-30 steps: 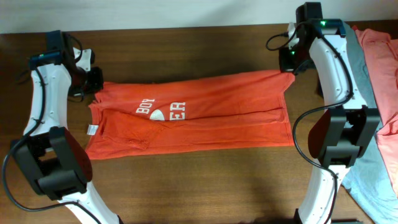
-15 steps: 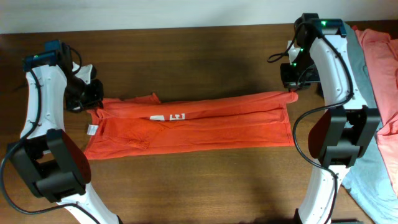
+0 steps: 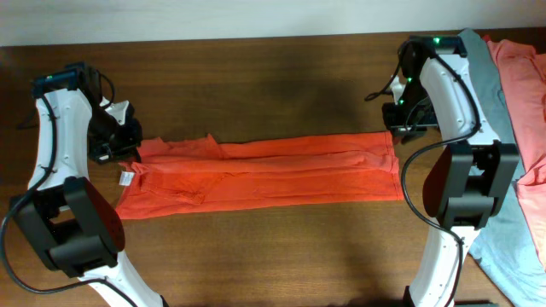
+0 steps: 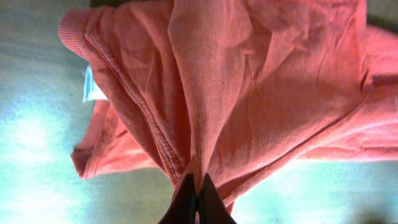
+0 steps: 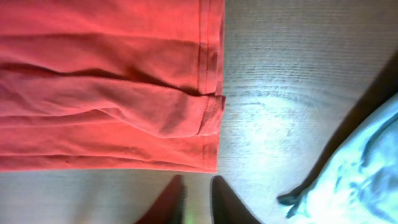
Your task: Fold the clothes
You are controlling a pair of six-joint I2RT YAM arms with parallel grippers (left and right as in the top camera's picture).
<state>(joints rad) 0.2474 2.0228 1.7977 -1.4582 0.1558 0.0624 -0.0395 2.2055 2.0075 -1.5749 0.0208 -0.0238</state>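
Note:
The orange-red T-shirt (image 3: 264, 170) lies across the table as a long, narrow folded strip, with no print showing. My left gripper (image 3: 122, 143) is at the shirt's left end. In the left wrist view that gripper (image 4: 196, 184) is shut on a bunched fold of the orange-red fabric (image 4: 249, 81). My right gripper (image 3: 401, 128) hovers just off the shirt's far right corner. In the right wrist view it (image 5: 196, 190) is open with nothing between its fingers, and the shirt's hem (image 5: 208, 93) lies just beyond the tips.
More clothes are piled at the right edge: a salmon-pink shirt (image 3: 525, 85) on a grey one (image 3: 512, 243), which also shows in the right wrist view as pale cloth (image 5: 367, 168). A white tag (image 3: 125, 177) sticks out at the shirt's left end. Bare wood lies in front of and behind the strip.
The far layer with the white print has been brought forward and down, narrowing the shirt to a strip. The right gripper has opened and let go of its corner. The left still holds.

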